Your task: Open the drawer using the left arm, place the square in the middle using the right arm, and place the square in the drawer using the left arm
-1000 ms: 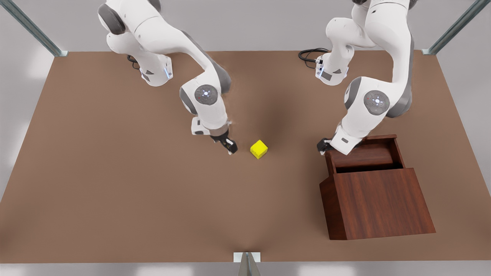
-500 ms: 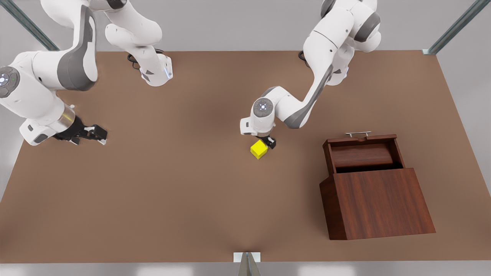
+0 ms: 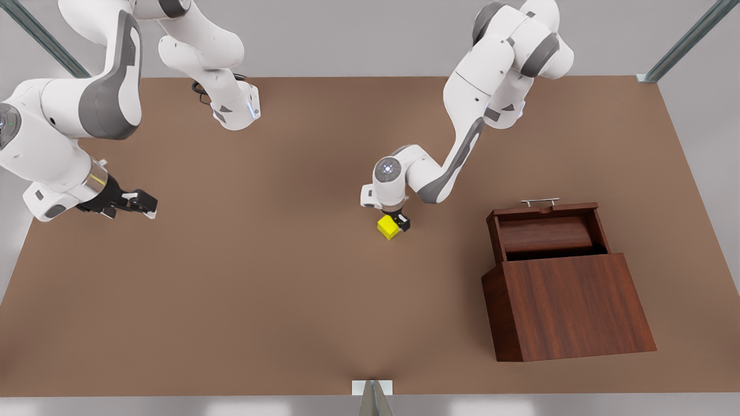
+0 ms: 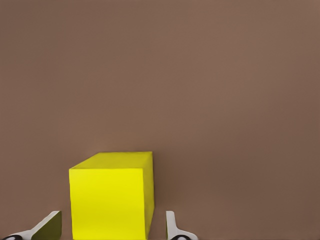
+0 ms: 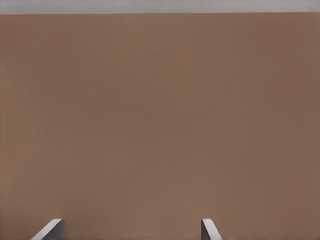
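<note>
Change: a second ago my right pincer (image 3: 144, 203) stood by the square (image 3: 389, 229) in the middle while my left arm was at the drawer (image 3: 546, 231); now the arms have swapped jobs, the right one gone out to the front view's left and the left one down over the square
Meaning for the task: drawer open and square set in the middle both look done, so I judge the last step, left arm carrying the square to the drawer, is just starting
Left pincer (image 3: 399, 224): low over the square; in the wrist view my fingertips (image 4: 172, 227) stand either side of the square (image 4: 111, 195) with slim gaps, so it is open around the cube and not yet clamped
Right pincer, wrist view (image 5: 131, 230): fingers spread wide over bare worktop (image 5: 160, 110), holding nothing; this arm waits
Square: on the worktop (image 3: 260, 289) near its centre, well apart from the cabinet (image 3: 569, 306)
Drawer: pulled out, its tray empty, silver handle (image 3: 540, 201) on the far side
Next, I judge: close on the cube, lift, carry toward the front view's right and release over the tray
</note>
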